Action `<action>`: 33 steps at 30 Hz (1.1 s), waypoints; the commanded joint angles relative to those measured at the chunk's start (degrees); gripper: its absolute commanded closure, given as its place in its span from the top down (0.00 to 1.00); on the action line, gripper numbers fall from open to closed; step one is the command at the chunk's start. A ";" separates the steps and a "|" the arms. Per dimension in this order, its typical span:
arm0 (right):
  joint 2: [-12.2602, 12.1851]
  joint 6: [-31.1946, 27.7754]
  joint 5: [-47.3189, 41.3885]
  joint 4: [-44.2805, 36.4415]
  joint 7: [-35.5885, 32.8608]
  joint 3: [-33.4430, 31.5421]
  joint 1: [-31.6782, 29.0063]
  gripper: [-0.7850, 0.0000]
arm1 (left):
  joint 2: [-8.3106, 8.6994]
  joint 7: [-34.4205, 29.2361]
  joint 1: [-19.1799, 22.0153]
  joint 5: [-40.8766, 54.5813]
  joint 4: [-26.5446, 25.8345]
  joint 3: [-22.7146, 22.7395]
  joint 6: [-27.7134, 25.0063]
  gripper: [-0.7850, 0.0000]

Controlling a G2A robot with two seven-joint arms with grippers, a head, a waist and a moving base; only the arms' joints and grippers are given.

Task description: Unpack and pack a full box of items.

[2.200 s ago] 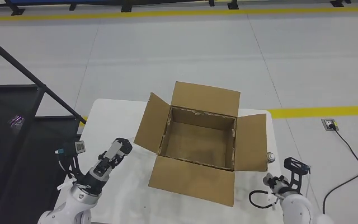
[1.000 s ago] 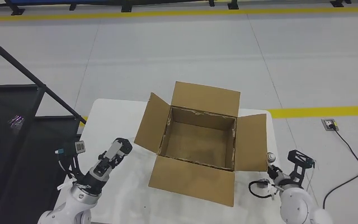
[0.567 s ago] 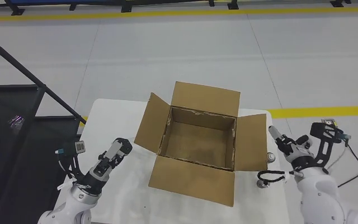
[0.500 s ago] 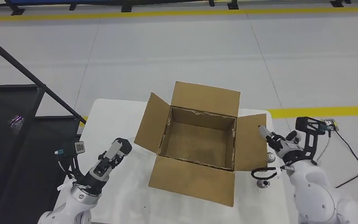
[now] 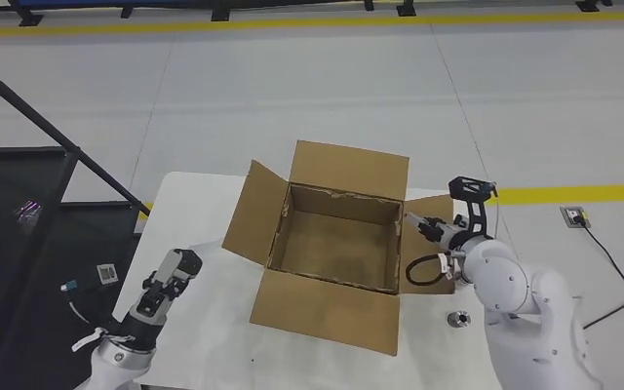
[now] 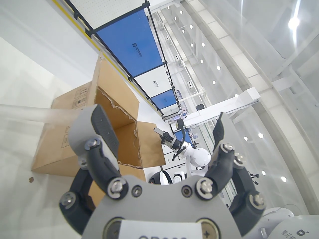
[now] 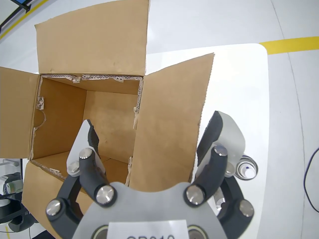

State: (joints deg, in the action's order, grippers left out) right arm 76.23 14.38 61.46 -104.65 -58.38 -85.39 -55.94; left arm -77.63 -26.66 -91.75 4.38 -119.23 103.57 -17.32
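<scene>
Box [image 5: 327,310] sits mid-desk [image 5: 195,205], flaps folded out. Right gripper [image 7: 152,121] hangs over the right flap [image 7: 174,95], fingers spread apart. Left gripper [image 6: 159,116] is at the desk's left front, fingers spread, holding nothing.

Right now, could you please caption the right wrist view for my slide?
Open right pincer hovering over a side flap of the cardboard box, small round container on the white table.

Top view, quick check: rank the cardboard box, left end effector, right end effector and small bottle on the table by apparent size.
1. cardboard box
2. left end effector and right end effector: these look about alike, so they are not ranked
3. small bottle
</scene>
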 commanded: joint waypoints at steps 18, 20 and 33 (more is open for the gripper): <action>0.18 2.39 0.08 -3.63 4.60 3.76 -0.32 1.00 | 0.86 -0.08 -1.46 1.75 -0.72 -0.09 -1.68 1.00; -0.08 2.35 0.53 -7.28 5.30 1.99 -2.81 1.00 | 0.96 -0.41 -1.10 1.61 -0.66 -0.56 -1.54 1.00; -0.92 -5.17 0.21 -20.23 10.96 -2.79 -13.31 1.00 | 1.33 -1.60 0.58 0.36 -1.44 -3.05 -0.69 1.00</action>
State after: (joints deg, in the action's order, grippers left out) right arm 75.31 9.21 61.67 -124.87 -47.42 -88.17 -69.23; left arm -76.30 -28.26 -91.17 4.74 -120.68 100.51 -18.00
